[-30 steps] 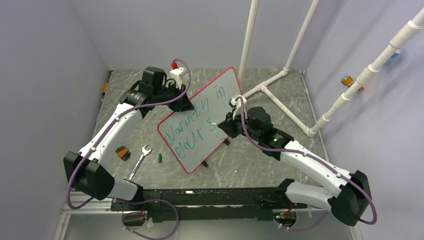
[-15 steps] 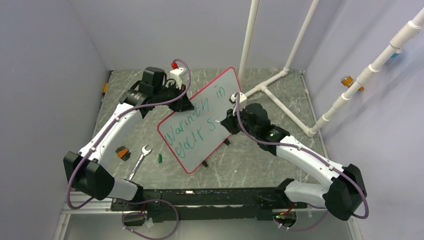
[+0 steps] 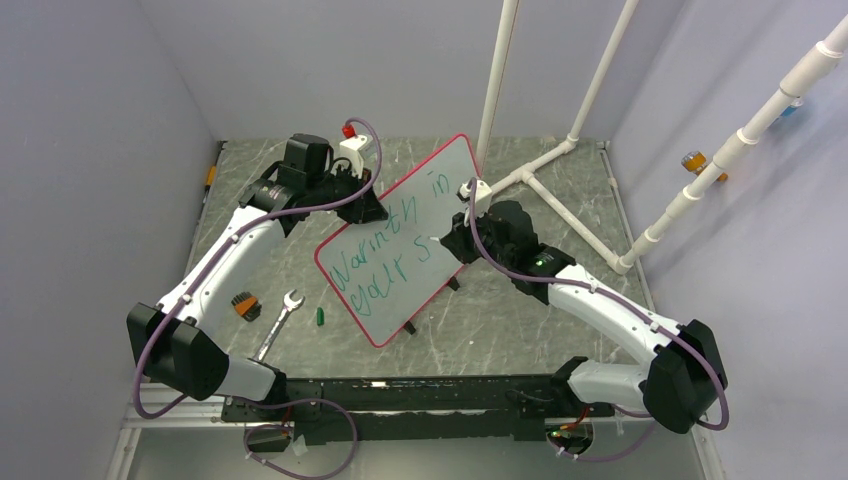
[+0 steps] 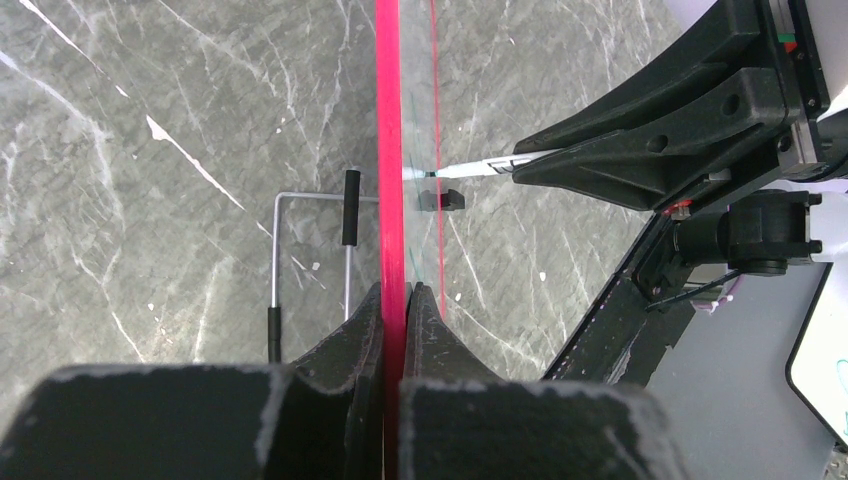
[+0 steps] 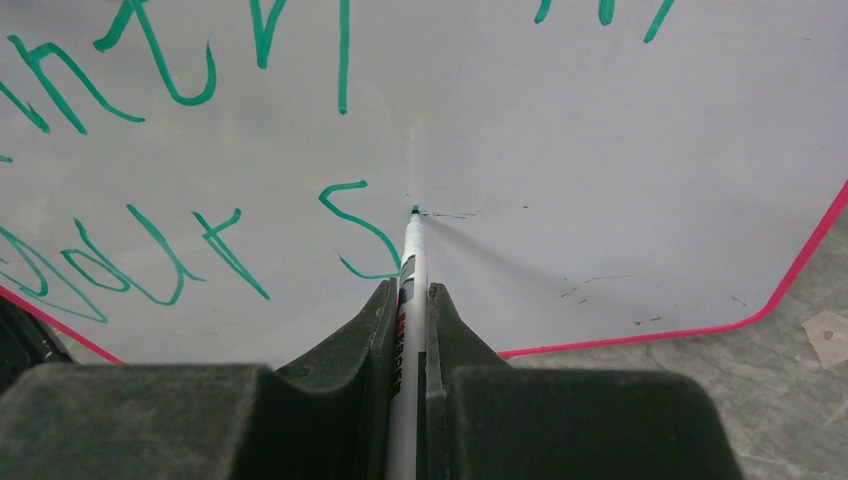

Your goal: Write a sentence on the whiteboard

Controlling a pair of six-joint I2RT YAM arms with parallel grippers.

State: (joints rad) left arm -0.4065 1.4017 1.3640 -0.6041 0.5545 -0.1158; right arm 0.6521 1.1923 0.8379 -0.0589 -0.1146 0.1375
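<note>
The whiteboard [image 3: 440,185], red-rimmed, stands tilted on the table's middle. The sentence [image 3: 392,245] runs over it in green, two lines: "Warmth in" above "your S". My left gripper [image 3: 372,208] is shut on the board's upper left rim; in the left wrist view the red rim [image 4: 388,150] runs straight between the fingers of that gripper [image 4: 397,297]. My right gripper [image 3: 448,243] is shut on a white marker [image 5: 412,262]. The marker's green tip touches the board [image 5: 600,150] just right of the "S" [image 5: 355,225], with the gripper [image 5: 407,292] close behind it.
A silver wrench [image 3: 278,322], a green marker cap [image 3: 320,316] and an orange-black brush [image 3: 243,304] lie left of the board. A white pipe frame [image 3: 560,160] stands at the back right. A wire leg [image 4: 310,250] props the board from behind.
My right arm has shifted slightly down along the board, bringing the marker tip to a spot right of the "S". The left arm and the board have stayed still.
</note>
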